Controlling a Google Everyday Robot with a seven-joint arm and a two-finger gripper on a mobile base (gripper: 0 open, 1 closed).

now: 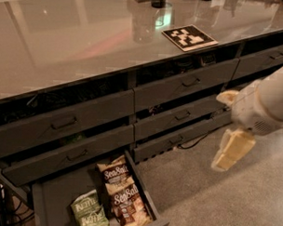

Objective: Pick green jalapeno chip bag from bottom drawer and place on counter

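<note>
Camera view shows your claw (228, 125) at frame right, fingers spread wide, holding nothing; a green bag (84, 207) lies in the open drawer (59, 202), lower left.

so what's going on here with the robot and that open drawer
The robot is after a green jalapeno chip bag, but nothing is picked up yet. The bag lies with its twin in the pulled-out bottom drawer, beside two Sea Salt bags. The gripper hangs open and empty over the floor, far right of the drawer. The counter has no bag on it.
</note>
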